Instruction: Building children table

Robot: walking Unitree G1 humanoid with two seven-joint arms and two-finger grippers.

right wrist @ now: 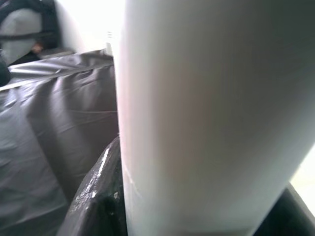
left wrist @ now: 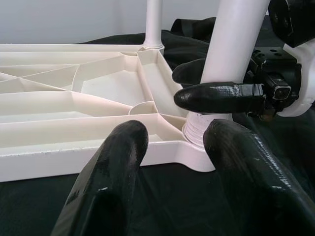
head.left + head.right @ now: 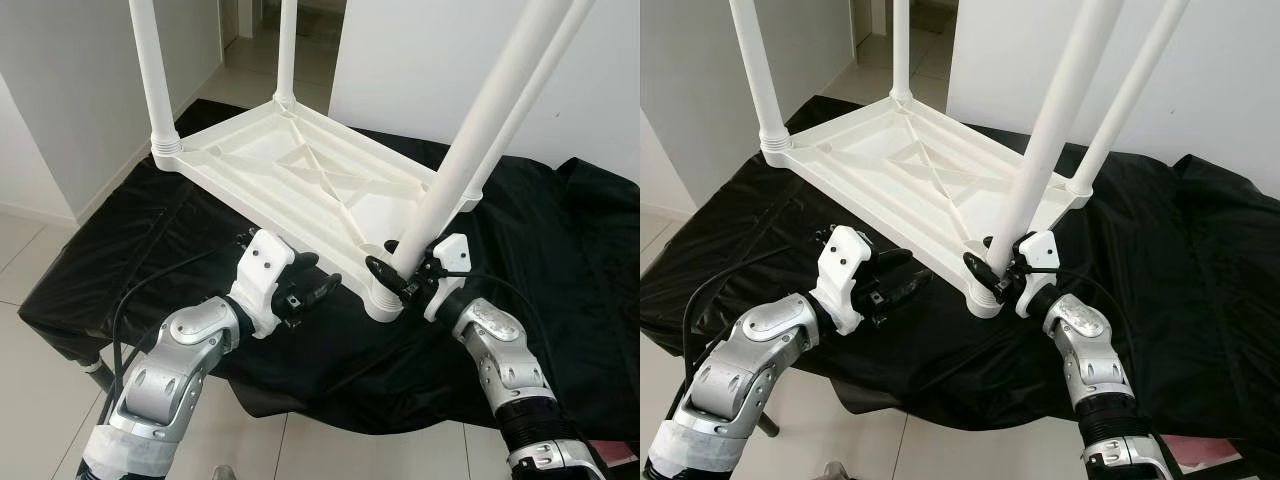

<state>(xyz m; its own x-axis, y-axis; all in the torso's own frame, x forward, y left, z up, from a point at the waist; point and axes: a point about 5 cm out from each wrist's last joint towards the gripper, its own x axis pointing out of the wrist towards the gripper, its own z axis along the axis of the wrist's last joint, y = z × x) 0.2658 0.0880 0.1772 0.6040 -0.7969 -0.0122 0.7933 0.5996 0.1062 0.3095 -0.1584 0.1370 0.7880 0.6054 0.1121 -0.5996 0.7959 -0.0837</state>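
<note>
Bright, even daylight, sharp head views; the right wrist view is blurred and overexposed.

A plain white ribbed plastic table [image 3: 290, 165] with matching white round legs [image 3: 152, 70] fills the upper centre — no pattern. Beneath it spreads a glossy black plastic sheet [image 3: 560, 260]; at lower left, pale grey floor tiles [image 3: 40, 400].

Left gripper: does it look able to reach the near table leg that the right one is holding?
Probably yes. The left gripper is open, beside the tabletop edge, with only black cloth between it and the near leg, which the right gripper clamps.
</note>
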